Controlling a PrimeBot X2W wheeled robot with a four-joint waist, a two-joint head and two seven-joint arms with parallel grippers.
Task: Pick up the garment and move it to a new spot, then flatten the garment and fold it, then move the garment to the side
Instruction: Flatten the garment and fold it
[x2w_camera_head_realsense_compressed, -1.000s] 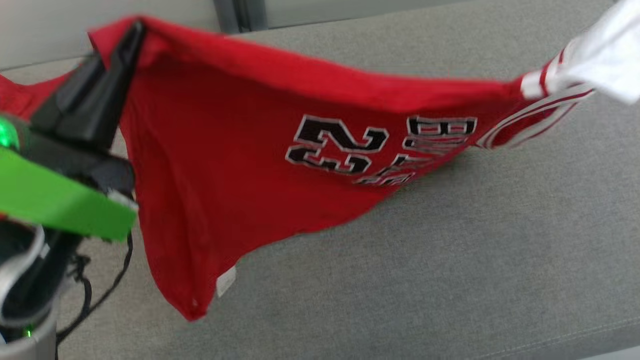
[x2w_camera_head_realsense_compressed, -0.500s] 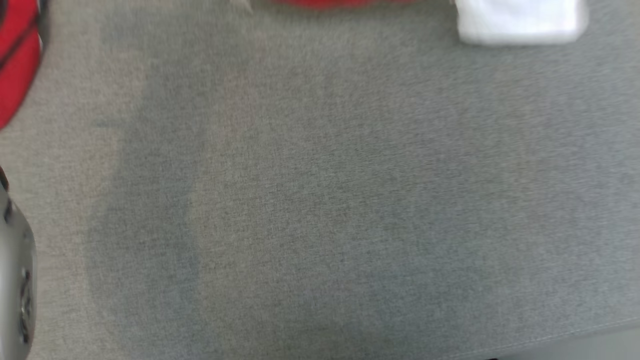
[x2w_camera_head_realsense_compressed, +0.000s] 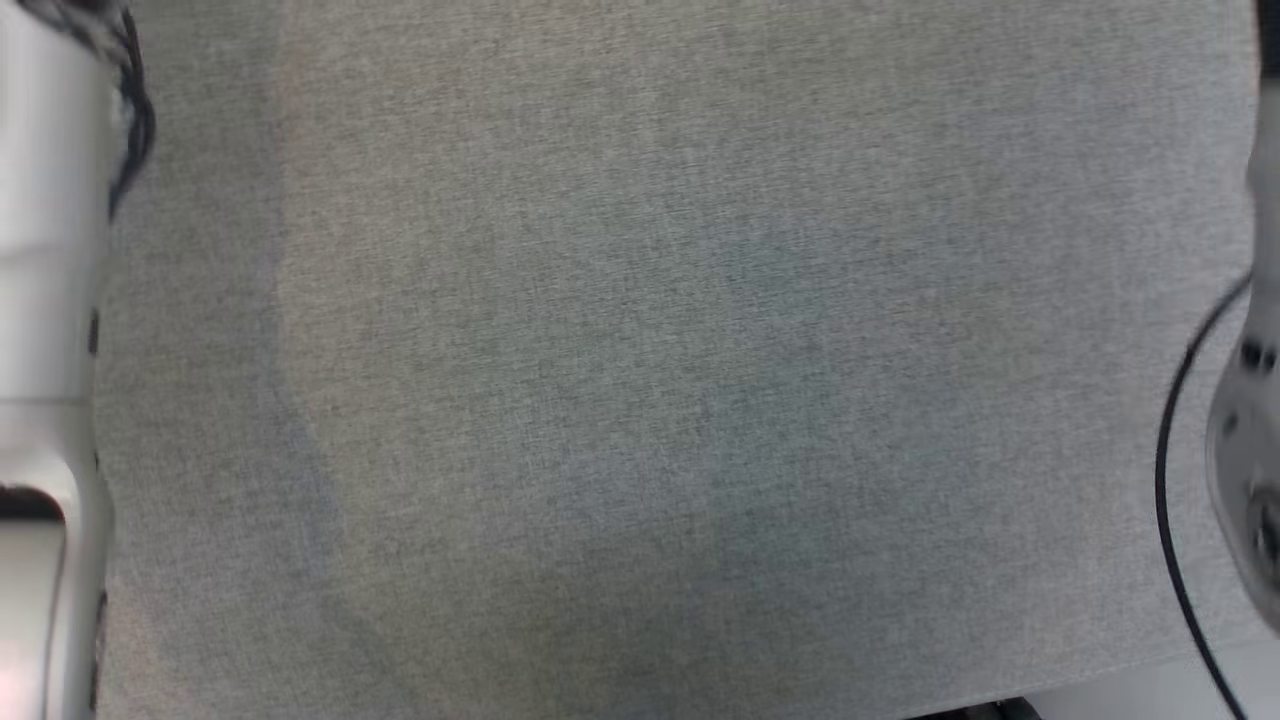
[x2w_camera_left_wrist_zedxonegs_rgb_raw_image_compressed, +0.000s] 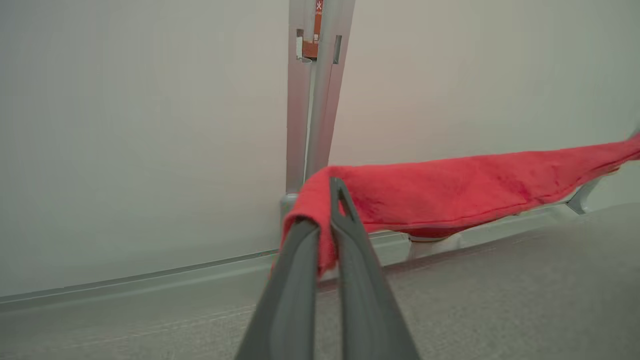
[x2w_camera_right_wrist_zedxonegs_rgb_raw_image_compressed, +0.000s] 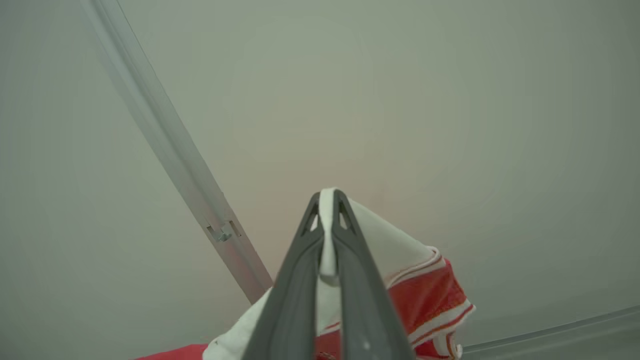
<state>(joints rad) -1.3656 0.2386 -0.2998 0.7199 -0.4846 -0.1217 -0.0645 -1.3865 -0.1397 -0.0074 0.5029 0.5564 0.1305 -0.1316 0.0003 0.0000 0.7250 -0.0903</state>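
Two pincers hold your garment between them. In the left wrist view the garment (x2w_camera_left_wrist_zedxonegs_rgb_raw_image_compressed: 450, 185) is a bright red, slightly fuzzy cloth, folded over along its top edge. It runs as a sagging band from the left pincer (x2w_camera_left_wrist_zedxonegs_rgb_raw_image_compressed: 325, 215) out to that view's right edge, raised above the grey fabric-covered counter (x2w_camera_left_wrist_zedxonegs_rgb_raw_image_compressed: 500, 300). Its lowest part is hidden, so you cannot tell whether it touches the counter. In the right wrist view the garment (x2w_camera_right_wrist_zedxonegs_rgb_raw_image_compressed: 425, 290) shows a white part edged with thin red and white stripes, then red cloth below it.

Your left pincer is pressed narrow on a fold of the red edge, fingers pointing toward the pale wall (x2w_camera_left_wrist_zedxonegs_rgb_raw_image_compressed: 125, 150) and roughly level with the counter top. Your right pincer (x2w_camera_right_wrist_zedxonegs_rgb_raw_image_compressed: 328, 197) is clamped on a white strip that fills the gap between its fingers, and the grey post (x2w_camera_right_wrist_zedxonegs_rgb_raw_image_compressed: 165, 135) crosses that view at a slant. From the head camera you see a pale forearm (x2w_camera_head_realsense_compressed: 40, 300) at the left edge and another arm section (x2w_camera_head_realsense_compressed: 1245, 450) with a black cable (x2w_camera_head_realsense_compressed: 1168, 480) at the right.

A small red label (x2w_camera_left_wrist_zedxonegs_rgb_raw_image_compressed: 316, 30) sits high on the post (x2w_camera_left_wrist_zedxonegs_rgb_raw_image_compressed: 310, 125) behind the left pincer, and its white writing is too small to read.
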